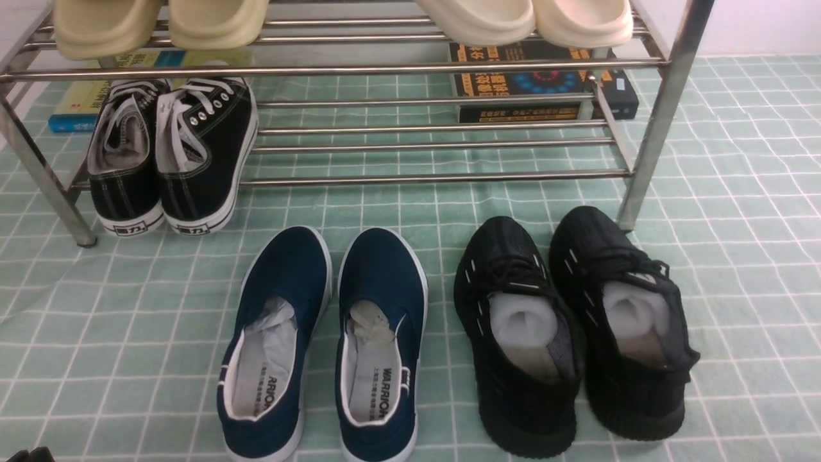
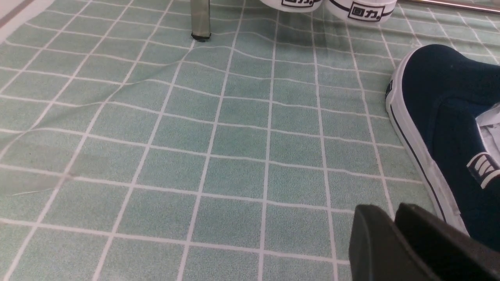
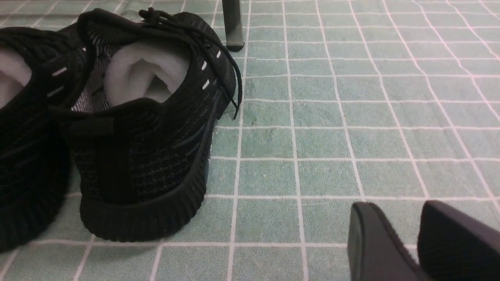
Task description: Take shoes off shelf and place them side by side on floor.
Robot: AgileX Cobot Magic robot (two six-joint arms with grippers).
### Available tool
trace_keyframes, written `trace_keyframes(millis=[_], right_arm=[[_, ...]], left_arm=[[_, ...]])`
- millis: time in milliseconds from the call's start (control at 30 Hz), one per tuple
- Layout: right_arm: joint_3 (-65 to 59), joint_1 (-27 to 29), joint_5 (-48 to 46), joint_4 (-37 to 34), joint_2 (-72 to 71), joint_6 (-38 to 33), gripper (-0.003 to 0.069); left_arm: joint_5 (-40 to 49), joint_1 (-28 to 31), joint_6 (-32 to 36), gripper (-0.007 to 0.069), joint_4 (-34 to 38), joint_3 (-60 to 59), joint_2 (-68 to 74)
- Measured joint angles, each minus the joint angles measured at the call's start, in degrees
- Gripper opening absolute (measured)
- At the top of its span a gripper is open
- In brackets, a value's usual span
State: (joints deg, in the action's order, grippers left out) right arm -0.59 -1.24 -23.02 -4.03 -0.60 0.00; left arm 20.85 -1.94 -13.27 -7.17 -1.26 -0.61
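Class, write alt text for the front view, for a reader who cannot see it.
Navy slip-on shoes stand side by side on a green, white-gridded floor, left of black knit sneakers. Behind them, a steel rack holds black lace-up sneakers below and cream clogs above.

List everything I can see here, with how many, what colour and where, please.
navy slip-ons: two, navy with white soles, side by side on the floor
all-black shoes: two, black, on the floor right of the slip-ons
lace-up sneakers: two, black with white laces, lower tier, left end
clogs: four, cream, upper tier, two at each side
rack: one, silver metal, behind the floor shoes
books: yellow and blue, black and orange, behind the lower tier's bars; exact count unclear
floor: one, pale green with white grid, under everything
left gripper: one, dark, above the floor
right gripper: one, dark, above the floor, fingers apart
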Motion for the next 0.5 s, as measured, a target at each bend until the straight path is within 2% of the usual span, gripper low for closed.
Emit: trace_keyframes(millis=[500], right_arm=[[0.0, 0.0, 0.0, 0.0, 0.0, 0.0, 0.0222]], left_arm=[[0.0, 0.0, 0.0, 0.0114, -0.1, 0.0, 0.0]])
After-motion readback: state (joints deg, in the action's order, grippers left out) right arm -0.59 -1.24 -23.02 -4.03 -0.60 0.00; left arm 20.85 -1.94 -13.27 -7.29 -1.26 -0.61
